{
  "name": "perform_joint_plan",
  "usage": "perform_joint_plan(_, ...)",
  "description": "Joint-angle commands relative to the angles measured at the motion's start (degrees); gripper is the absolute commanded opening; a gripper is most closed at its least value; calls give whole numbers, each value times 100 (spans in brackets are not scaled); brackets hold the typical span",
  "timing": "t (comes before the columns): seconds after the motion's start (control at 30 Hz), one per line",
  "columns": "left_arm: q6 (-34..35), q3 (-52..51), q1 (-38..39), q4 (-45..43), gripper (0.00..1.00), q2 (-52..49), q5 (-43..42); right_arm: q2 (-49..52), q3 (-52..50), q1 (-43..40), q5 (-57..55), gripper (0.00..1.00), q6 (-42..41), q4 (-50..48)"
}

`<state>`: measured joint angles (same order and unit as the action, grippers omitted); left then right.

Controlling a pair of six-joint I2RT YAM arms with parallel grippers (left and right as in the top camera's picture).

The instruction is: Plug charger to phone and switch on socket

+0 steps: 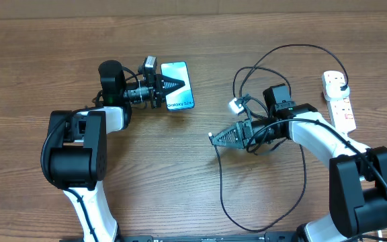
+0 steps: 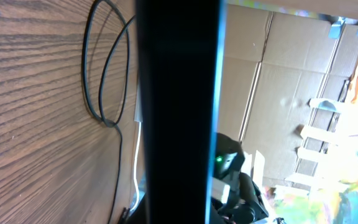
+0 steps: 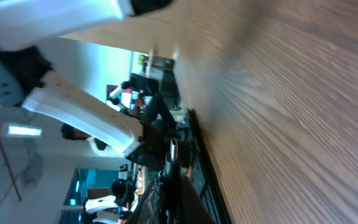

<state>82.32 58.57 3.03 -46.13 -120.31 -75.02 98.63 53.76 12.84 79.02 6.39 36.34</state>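
The phone (image 1: 180, 99) is held up over the back left of the table, its light blue screen lit. My left gripper (image 1: 178, 85) is shut on it from the left. In the left wrist view the phone (image 2: 176, 112) is a dark slab seen edge-on. The charger cable (image 1: 294, 47) loops over the right half of the table, and its black plug (image 1: 342, 82) sits in the socket strip (image 1: 341, 107) at the far right. My right gripper (image 1: 213, 137) is shut on the charger's connector tip (image 3: 173, 149), well above the table, well to the right of the phone and below it in the overhead view.
The cable also runs in a long loop toward the front edge (image 1: 224, 198) and shows in the left wrist view (image 2: 104, 74). The small white thing by the right arm is its wrist camera. Cardboard boxes (image 2: 278, 74) stand beyond the table.
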Motion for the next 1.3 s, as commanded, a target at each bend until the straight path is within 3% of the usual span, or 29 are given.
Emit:
perform_joint_plan(0.0, 24, 120, 81, -68, 4, 0, -111, -101, -20, 22, 459, 4, -695, -555)
perform_joint_plan(0.17, 179, 122, 168, -68, 5, 0, -83, 26, -20, 151, -87, 4, -2334, -1862)
perform_joint_plan(0.57, 400, 122, 188, -387, 4, -2, -107, 299, -20, 553, -501, 4, -3980, -3394)
perform_joint_plan(1.27, 431, 122, 188, -520, 5, -2, -146, 660, -17, 734, -964, 4, -5359, -4745)
